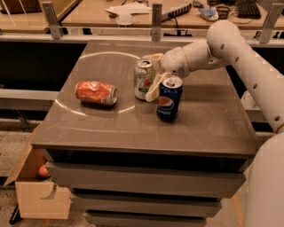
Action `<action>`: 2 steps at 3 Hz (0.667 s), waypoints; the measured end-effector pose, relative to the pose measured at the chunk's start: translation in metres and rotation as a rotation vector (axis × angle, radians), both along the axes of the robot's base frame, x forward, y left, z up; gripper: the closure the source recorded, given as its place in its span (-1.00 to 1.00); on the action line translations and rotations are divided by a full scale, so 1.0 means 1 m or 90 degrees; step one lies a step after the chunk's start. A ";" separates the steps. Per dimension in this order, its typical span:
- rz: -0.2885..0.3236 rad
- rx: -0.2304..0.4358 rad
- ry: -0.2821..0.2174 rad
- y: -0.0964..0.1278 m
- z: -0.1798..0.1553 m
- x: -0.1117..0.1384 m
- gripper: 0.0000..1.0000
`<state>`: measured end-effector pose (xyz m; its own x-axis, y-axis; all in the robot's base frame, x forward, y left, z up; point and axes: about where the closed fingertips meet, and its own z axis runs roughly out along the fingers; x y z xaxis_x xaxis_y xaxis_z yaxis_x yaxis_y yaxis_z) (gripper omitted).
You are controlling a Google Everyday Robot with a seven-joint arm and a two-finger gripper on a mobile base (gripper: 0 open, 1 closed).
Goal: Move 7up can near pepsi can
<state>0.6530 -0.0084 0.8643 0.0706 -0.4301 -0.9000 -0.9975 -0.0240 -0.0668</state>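
The camera view looks down on a dark grey bench (213,119) that carries three soda cans, one of each kind. The 7up can (142,80), pale silver with green lettering, stands upright near the middle of the top, toward the back. The pepsi can (169,98), dark blue with its round logo facing the camera, stands upright just beside it to the front right; the two are very near each other, and whether they touch cannot be told. The third, a dented orange can (96,92), lies on its side well to the left, its silver top pointing right and resting on a faint pale ring marked on the bench top. One white arm (230,44) reaches in from the right, and its hand (150,77) is open around the 7up can, one cream finger (153,86) passing down between the two upright cans and the other behind the can's top rim. Below the bench on the left stands one open cardboard box (40,199) with a small orange round object (42,170) inside. Behind the bench, a wooden desk holds papers and one keyboard (248,6).
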 end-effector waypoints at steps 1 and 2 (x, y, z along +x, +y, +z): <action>-0.069 -0.013 -0.033 -0.020 0.003 0.027 -1.00; -0.145 -0.024 -0.070 -0.047 0.008 0.060 -1.00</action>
<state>0.7126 -0.0550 0.8726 0.0642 -0.4790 -0.8755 -0.9641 0.1967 -0.1784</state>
